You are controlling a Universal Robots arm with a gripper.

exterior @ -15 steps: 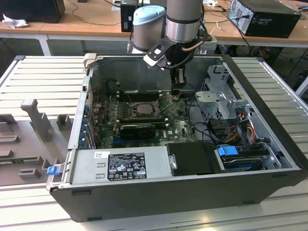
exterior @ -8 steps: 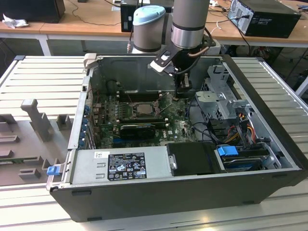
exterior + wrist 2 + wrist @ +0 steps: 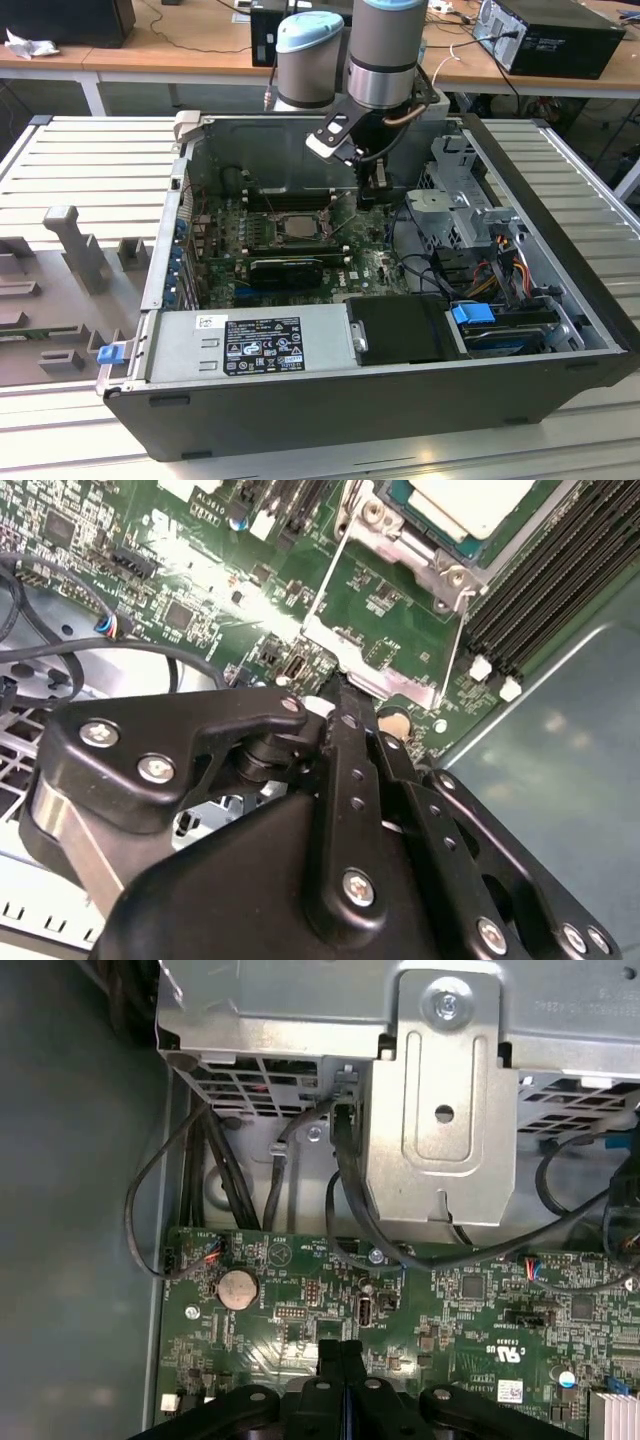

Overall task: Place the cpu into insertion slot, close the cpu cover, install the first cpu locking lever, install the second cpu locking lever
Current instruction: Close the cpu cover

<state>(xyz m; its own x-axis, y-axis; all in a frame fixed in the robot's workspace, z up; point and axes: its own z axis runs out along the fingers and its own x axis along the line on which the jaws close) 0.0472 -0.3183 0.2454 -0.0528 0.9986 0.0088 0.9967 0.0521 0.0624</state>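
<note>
While the gripper hangs inside the open computer case, the exterior view shows the cpu lying in the insertion slot, to the exterior view's left of the gripper. In the second wrist view, the cpu cover stands swung open, clear of the chip, with the gripper tip just beside its free edge. In the first wrist view, the fingers are pressed together, holding nothing, above the motherboard.
</note>
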